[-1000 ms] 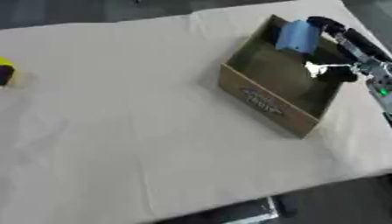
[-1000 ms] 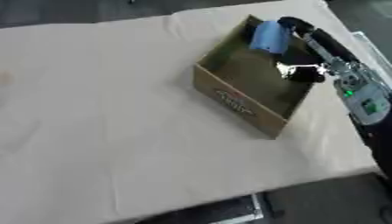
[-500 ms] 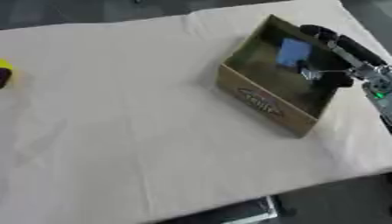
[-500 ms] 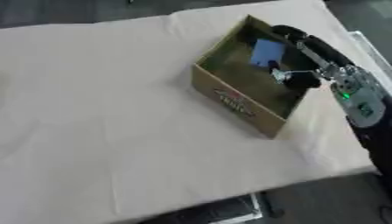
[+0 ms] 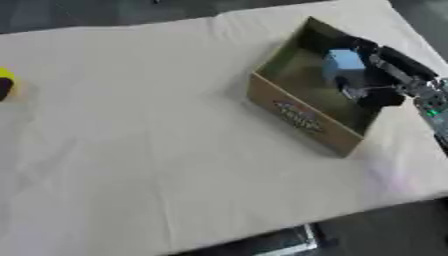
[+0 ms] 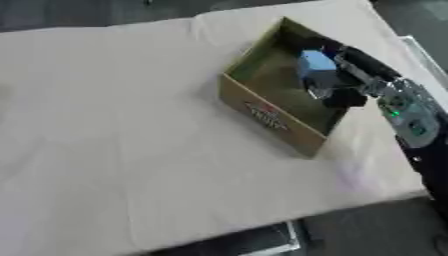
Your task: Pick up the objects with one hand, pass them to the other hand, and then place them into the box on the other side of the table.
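One blue object sits lower inside the box than a second ago, when it rode above the rim. The right hand reaches over the far wall; finger state cannot be told, though release looks likely underway. A yellow item waits at the table's left edge.

Showing a dark oval printed mark on the outer front wall of the brown cardboard box, lettering blurring beyond reading, glowing a small green light on the right arm, carrying no legible text anywhere else
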Tool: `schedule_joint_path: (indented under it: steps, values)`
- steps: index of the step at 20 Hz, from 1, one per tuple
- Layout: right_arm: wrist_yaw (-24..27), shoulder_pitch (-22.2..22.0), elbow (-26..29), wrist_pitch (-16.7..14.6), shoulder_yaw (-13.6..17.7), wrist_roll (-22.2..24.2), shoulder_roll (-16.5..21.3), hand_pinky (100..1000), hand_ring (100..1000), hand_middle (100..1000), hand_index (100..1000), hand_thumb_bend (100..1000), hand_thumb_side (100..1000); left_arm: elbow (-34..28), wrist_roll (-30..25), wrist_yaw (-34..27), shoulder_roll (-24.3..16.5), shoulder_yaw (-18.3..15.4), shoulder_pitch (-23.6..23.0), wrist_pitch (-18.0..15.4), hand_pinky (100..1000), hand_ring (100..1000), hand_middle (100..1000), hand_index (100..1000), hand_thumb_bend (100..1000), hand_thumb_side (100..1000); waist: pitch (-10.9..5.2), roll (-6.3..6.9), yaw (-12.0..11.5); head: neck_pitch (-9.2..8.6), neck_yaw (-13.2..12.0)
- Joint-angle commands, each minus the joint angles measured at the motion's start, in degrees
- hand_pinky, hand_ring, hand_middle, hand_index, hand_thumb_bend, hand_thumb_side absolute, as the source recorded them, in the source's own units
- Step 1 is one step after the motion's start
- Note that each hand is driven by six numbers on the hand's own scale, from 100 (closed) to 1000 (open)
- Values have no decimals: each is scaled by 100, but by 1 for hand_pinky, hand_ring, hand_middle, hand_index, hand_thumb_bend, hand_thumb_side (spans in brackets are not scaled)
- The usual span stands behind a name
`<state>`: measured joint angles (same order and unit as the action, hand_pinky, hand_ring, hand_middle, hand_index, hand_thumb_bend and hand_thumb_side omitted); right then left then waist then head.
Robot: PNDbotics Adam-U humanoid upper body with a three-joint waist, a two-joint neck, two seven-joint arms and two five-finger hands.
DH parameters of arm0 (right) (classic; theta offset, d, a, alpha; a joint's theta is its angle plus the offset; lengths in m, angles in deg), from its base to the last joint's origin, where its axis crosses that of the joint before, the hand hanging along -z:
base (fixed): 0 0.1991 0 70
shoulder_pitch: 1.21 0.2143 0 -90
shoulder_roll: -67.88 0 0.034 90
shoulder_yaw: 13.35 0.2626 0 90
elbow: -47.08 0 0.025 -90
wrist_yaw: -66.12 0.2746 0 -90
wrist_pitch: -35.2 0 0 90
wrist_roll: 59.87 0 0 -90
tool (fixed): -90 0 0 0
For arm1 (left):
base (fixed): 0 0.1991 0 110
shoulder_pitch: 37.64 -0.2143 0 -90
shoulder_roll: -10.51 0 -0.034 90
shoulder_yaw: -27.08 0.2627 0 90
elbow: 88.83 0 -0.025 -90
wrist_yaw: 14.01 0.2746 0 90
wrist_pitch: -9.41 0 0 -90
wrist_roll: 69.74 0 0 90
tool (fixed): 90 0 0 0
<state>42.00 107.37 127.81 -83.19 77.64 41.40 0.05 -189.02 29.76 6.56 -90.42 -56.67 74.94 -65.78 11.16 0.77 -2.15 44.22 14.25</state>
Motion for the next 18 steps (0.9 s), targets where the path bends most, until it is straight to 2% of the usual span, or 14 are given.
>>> schedule_joint_path:
  steps: [1, 5, 10, 11, 13, 15, 18]
  values:
    - [53, 28, -2, -63, 54, 48, 209, 1000, 1000, 1000, 1000, 100, 809, -73, 1, -36, -215, -26, 34, 5, 787, 595, 733, 818, 645, 540, -125, 6, 4, -10, 20]
    - [236, 38, 107, -16, 125, 80, 213, 1000, 1000, 1000, 1000, 100, 742, -80, 9, -53, -214, -37, 19, 3, 787, 594, 734, 817, 643, 540, -117, 10, 12, -10, -11]
    - [920, 142, 712, 437, 395, -238, 366, 1000, 1000, 1000, 1000, 100, 509, -117, 86, -49, -239, -133, -15, 23, 787, 593, 734, 819, 642, 535, -122, 24, 15, -10, -153]
    - [1178, 153, 852, 539, 431, -292, 402, 1000, 1000, 1000, 1000, 100, 508, -126, 110, -49, -248, -158, -21, 31, 787, 593, 734, 819, 642, 535, -126, 26, 14, -10, -204]
    - [1766, 169, 1078, 734, 525, -385, 456, 1000, 937, 1000, 992, 100, 531, -147, 159, -54, -264, -212, -35, 46, 785, 590, 734, 819, 637, 535, -138, 26, 13, -10, -338]
    - [2436, 153, 1244, 947, 635, -530, 523, 996, 882, 911, 907, 100, 522, -168, 216, -69, -283, -265, -53, 61, 782, 585, 732, 819, 628, 539, -153, 17, 8, -10, -473]
    - [3198, 73, 1439, 1174, 821, -753, 622, 975, 824, 824, 857, 100, 531, -199, 297, -124, -323, -317, -64, 74, 777, 578, 729, 819, 617, 546, -172, -9, -7, -10, -609]
